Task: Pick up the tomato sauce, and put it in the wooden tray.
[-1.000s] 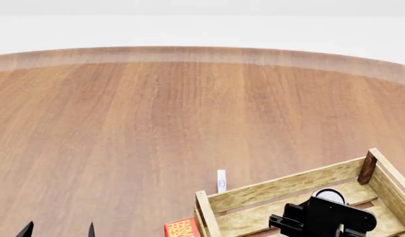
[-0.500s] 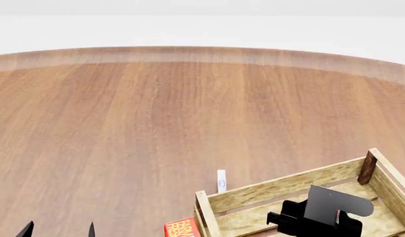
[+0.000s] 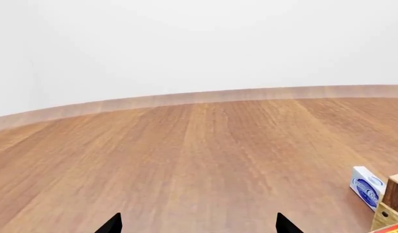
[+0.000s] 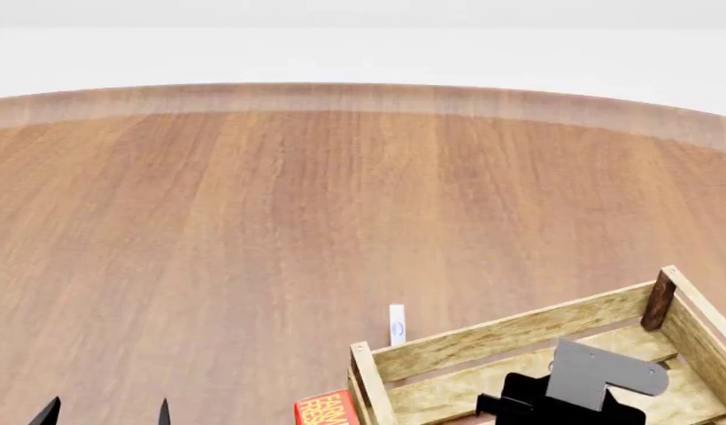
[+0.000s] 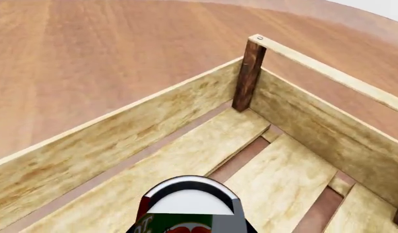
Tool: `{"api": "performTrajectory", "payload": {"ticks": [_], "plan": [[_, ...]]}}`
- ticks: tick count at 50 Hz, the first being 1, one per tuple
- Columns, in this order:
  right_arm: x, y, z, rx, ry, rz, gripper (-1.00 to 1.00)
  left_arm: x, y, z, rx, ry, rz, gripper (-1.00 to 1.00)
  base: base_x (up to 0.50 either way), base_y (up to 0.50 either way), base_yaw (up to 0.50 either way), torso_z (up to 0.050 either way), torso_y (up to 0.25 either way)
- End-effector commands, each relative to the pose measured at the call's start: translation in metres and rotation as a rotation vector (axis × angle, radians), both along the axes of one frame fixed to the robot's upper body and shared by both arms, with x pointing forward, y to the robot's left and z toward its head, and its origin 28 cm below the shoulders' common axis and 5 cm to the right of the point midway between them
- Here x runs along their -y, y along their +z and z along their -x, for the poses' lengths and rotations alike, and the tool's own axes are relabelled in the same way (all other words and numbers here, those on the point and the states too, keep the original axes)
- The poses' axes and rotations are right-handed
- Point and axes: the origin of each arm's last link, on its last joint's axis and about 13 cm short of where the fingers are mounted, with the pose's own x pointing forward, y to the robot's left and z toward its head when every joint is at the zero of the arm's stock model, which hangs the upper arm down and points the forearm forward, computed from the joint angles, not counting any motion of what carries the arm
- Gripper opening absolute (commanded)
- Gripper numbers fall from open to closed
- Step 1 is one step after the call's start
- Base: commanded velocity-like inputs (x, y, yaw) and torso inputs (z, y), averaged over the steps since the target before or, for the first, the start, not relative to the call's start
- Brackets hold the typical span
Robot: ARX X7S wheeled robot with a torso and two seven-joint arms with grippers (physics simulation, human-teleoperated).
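Note:
The tomato sauce (image 5: pixel 189 206), a can with a red and green label and a white top, sits low between the jaws of my right gripper (image 5: pixel 189 221). The gripper is shut on it, just above the slatted floor of the wooden tray (image 5: pixel 121 131). In the head view the right gripper (image 4: pixel 564 403) hangs inside the wooden tray (image 4: pixel 505 335) at the bottom right, and its grey wrist plate hides the can. My left gripper (image 4: pixel 104 413) is open and empty at the bottom left, and its tips (image 3: pixel 111 224) stand wide apart.
A small white and blue box (image 4: pixel 397 325) lies on its side just beyond the tray's far-left corner, and shows too in the left wrist view (image 3: pixel 367 191). A red box (image 4: pixel 328 409) lies left of that corner. The round wooden table's far edge (image 4: pixel 363 93) curves across the back.
My right wrist has tipped and sunk lower into the tray. The can's white top showed in the head view a second ago and is now hidden behind the wrist plate. The left arm has not moved.

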Motion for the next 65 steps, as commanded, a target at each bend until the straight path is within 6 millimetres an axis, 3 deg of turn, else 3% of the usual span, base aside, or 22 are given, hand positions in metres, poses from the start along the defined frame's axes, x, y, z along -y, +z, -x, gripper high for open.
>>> {"api": "performTrajectory", "payload": {"ticks": [1, 24, 25, 53, 65], "plan": [[0.0014, 0.0001, 0.0003, -0.026, 0.010, 0.008, -1.00, -0.0002, -0.0002, -0.0002, 0.000, 0.000, 0.000, 1.00, 0.00, 0.00, 0.00, 0.000, 0.000], [0.0029, -0.0002, 0.0008, -0.042, -0.008, 0.013, -1.00, -0.0004, -0.0004, 0.0002, 0.002, -0.003, -0.001, 1.00, 0.00, 0.00, 0.00, 0.000, 0.000], [0.0030, -0.0003, 0.0009, -0.044, -0.009, 0.011, 1.00, -0.0003, -0.0001, 0.0004, 0.002, -0.003, -0.001, 1.00, 0.00, 0.00, 0.00, 0.000, 0.000], [0.0030, 0.0000, 0.0007, -0.048, -0.011, 0.014, 1.00, 0.0000, 0.0000, 0.0000, 0.002, -0.003, -0.002, 1.00, 0.00, 0.00, 0.00, 0.000, 0.000], [0.0014, 0.0038, -0.0031, 0.045, 0.006, 0.054, 1.00, 0.0000, 0.0004, -0.0002, 0.000, -0.001, 0.000, 1.00, 0.00, 0.00, 0.00, 0.000, 0.000]]}}
